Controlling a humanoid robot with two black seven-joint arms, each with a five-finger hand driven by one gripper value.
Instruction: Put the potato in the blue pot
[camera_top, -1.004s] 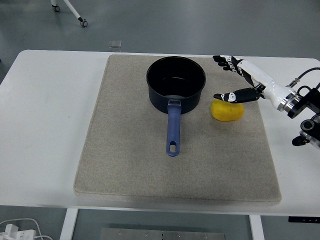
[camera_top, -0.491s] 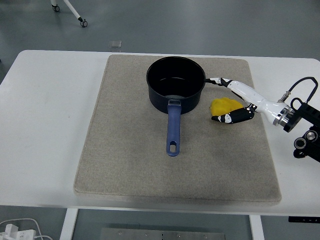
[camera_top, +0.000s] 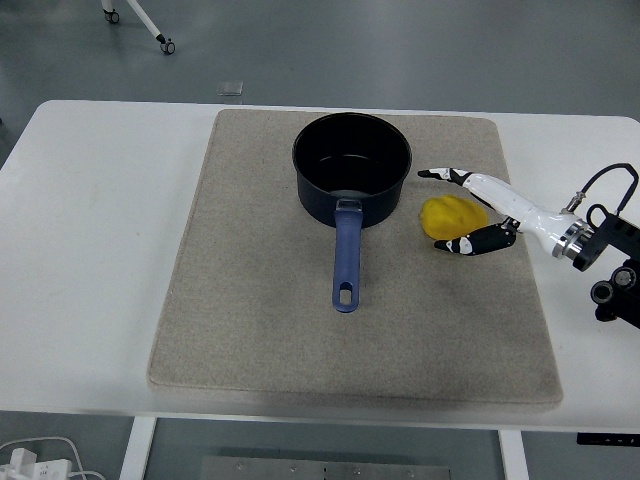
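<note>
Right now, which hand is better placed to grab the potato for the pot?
The right hand. Its fingers already bracket the yellow potato on the mat, just right of the blue pot. The left arm is out of view.

Matt felt-like mat (camera_top: 250, 300), glossy dark pot (camera_top: 351, 165), smooth white table (camera_top: 90, 250)

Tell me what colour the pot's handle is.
Blue, a shade lighter than the pot; the handle shows clearly in the head view.
</note>
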